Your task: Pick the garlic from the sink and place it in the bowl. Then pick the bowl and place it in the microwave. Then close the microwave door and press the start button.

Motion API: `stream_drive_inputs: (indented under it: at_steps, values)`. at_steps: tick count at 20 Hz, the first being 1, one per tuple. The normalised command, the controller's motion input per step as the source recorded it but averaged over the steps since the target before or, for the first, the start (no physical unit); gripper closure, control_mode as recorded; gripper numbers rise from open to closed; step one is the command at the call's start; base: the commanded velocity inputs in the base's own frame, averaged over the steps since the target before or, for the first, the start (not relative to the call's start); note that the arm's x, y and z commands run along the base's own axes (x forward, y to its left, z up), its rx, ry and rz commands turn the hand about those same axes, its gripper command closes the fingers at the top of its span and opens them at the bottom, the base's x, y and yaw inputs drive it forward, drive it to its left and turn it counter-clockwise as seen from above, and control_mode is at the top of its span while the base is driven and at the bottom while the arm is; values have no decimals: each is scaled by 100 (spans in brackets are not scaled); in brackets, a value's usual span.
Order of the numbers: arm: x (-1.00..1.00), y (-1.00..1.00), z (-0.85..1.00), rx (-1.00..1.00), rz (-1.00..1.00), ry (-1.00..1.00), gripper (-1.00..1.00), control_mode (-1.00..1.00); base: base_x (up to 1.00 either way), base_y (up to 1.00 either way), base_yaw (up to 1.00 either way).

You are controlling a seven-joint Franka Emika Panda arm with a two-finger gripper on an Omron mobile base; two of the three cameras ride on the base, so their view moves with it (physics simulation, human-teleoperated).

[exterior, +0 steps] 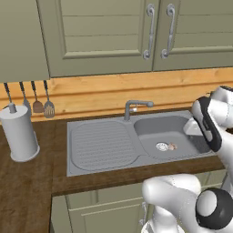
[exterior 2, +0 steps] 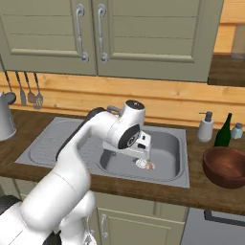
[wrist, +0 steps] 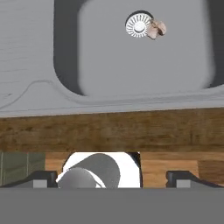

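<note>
A dark wooden counter (exterior: 27, 177) runs under olive-green wall cabinets (exterior: 109, 32) and a band of light wooden backsplash (exterior: 100, 93). Set into the counter is the grey metal sink (exterior: 102, 145), with a ribbed drainboard on one side, one deep basin on the other, and a grey tap (exterior: 135, 107) rising at its back edge. On the basin floor lies the garlic (wrist: 155, 29), a tiny pale pinkish-tan lump, touching the rim of the round silver drain (wrist: 138, 24); in the left base view it sits just to the right of the drain.

The white arm reaches over the front of the sink. Its gripper (wrist: 112, 177) hangs above the counter's front edge and looks down into the basin, well apart from the garlic. The two dark finger tips (wrist: 39, 178) stand wide apart at the bottom of the hand view, with nothing between them.

On the counter to the right of the sink, in the right base view, stands the round, deep, dark reddish-brown wooden bowl (exterior 2: 226, 166), upright and near the counter's front edge. Behind it are a grey soap dispenser (exterior 2: 206, 126), a dark green bottle (exterior 2: 223, 131) and a small pale jar (exterior 2: 236, 130). Left of the sink a grey paper-towel roll on its holder (exterior: 19, 133) stands on the counter, and four kitchen utensils (exterior: 41, 103) hang on the backsplash above it.
</note>
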Motion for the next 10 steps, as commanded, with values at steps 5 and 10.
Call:
stream_drive_inputs:
  at_steps: [5, 10]
  values:
    - [72, -57, -52, 6, 0, 7, -100, -100, 0, 0, 0]
    - [63, -14, -59, 1, 0, -1, -100, -100, 0, 0, 0]
